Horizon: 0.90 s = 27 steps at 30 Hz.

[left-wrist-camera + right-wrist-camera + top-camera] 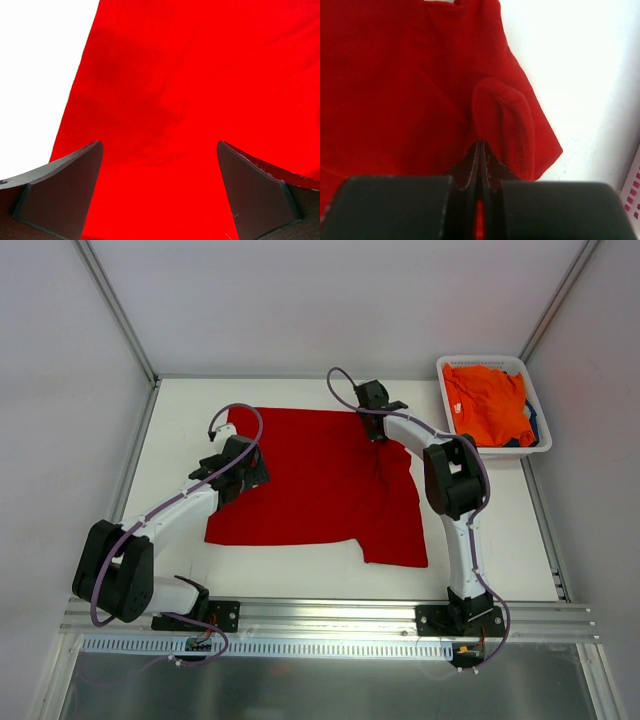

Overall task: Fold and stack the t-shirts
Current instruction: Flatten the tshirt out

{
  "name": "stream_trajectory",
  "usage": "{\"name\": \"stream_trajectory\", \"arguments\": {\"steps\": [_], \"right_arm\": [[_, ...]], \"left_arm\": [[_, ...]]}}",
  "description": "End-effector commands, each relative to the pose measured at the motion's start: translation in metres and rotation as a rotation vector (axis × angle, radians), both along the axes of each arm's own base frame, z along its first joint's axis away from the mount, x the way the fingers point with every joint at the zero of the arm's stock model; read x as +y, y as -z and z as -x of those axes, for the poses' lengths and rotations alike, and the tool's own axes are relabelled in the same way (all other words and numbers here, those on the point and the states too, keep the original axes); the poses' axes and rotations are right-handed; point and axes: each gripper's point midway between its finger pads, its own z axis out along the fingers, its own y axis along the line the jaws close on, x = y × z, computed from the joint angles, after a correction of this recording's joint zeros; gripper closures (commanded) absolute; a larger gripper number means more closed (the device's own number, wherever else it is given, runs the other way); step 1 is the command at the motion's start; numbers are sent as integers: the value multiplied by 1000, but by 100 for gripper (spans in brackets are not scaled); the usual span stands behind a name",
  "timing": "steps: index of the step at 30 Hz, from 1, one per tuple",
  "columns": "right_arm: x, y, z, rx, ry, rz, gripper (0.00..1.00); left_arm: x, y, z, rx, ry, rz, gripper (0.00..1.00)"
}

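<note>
In right tool [480,146], red t-shirt [395,80] fold pinched

Bright red soft cloth t-shirt [190,100] seen filling most of frame, spread flat, only faint creases and soft shadowing noted across it. Left edge of cloth seen running diagonally from top centre down to lower left. Plain white counter [35,75] exposed beyond that edge, upper left. Left gripper [159,147] seen at bottom of frame: two dark wedge-shaped jaws spread wide apart, red cloth visible between them, nothing held. Contact with cloth not determinable.
</note>
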Motion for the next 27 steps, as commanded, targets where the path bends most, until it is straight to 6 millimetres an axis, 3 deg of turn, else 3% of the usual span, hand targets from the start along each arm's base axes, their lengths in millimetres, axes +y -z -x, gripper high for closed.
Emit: {"name": "stream_trajectory", "arguments": {"steps": [1, 9, 16, 27], "right_arm": [[-12, -26, -4, -56, 46, -14, 100], [-46, -67, 7, -121, 175, 34, 100], [-68, -87, 24, -156, 263, 25, 100], [-109, -91, 62, -131, 443, 88, 100]], "left_arm": [[-6, -1, -3, -14, 8, 4, 1], [-7, -2, -3, -15, 12, 10, 1], [-7, -3, -3, -17, 12, 8, 1], [-8, -2, -2, -18, 13, 10, 1]]}}
